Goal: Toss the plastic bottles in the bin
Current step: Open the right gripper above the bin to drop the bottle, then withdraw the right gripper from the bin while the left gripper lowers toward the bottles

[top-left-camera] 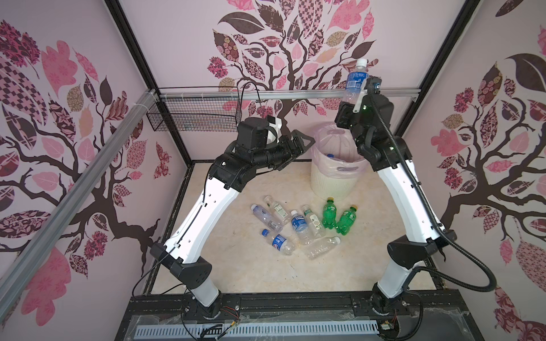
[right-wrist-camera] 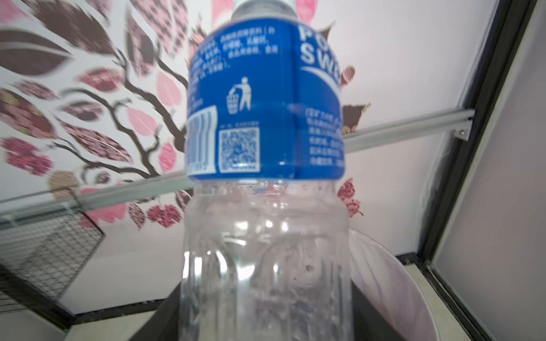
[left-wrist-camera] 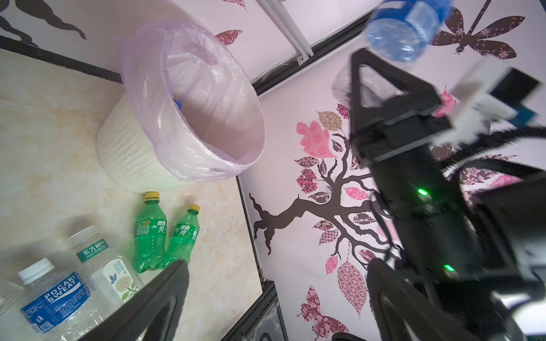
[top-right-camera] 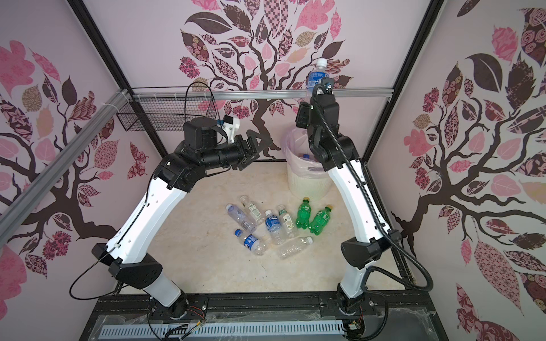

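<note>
Aloft, right jaws flank a blue-labelled bottle (top-left-camera: 356, 78), grip unclear; left jaws gape near the bin (top-left-camera: 331, 183), loose bottles (top-left-camera: 298, 223) below.

Robot test cell, lab-type: framed booth, tree-decal wall panels (top-left-camera: 177, 44), aluminium rail (top-left-camera: 266, 95), two arms (top-left-camera: 206, 212) bolted to base rail (top-left-camera: 295, 301), marbled tabletop (top-left-camera: 251, 280).

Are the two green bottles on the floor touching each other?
Touching. In the left wrist view the first green bottle and the second green bottle meet at their lower bodies, with no floor showing between them; their caps are apart.
</note>
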You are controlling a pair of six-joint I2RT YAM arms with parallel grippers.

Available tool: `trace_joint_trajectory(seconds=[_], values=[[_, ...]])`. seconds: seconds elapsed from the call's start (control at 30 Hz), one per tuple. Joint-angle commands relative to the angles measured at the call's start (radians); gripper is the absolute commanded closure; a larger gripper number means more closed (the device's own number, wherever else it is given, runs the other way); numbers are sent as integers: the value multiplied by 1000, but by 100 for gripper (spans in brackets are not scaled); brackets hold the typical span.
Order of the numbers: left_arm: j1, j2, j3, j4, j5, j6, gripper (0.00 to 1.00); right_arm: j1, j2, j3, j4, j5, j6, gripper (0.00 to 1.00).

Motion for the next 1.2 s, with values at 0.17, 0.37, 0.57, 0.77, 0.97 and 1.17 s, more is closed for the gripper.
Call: trace_joint_trajectory(seconds=[0.17, 0.37, 0.57, 0.77, 0.97, 1.17], values=[[19, -2, 48, -69, 15, 76, 3, -69, 184, 114, -200, -34, 108, 1], [21, -21, -14, -62, -16, 51, 3, -69, 105, 17, -163, -67, 115, 1], [21, -45, -85, -60, -76, 11, 3, -68, 32, -82, -156, -104, 124, 0], [20, -80, -141, -71, -128, -8, 3, -56, -40, -182, -129, -138, 148, 0], [32, -124, -177, -94, -195, -11, 3, 15, -86, -251, -135, -122, 122, 1], [66, -159, -246, -192, -263, -23, 3, 99, -134, -334, -139, -120, 118, 1]])
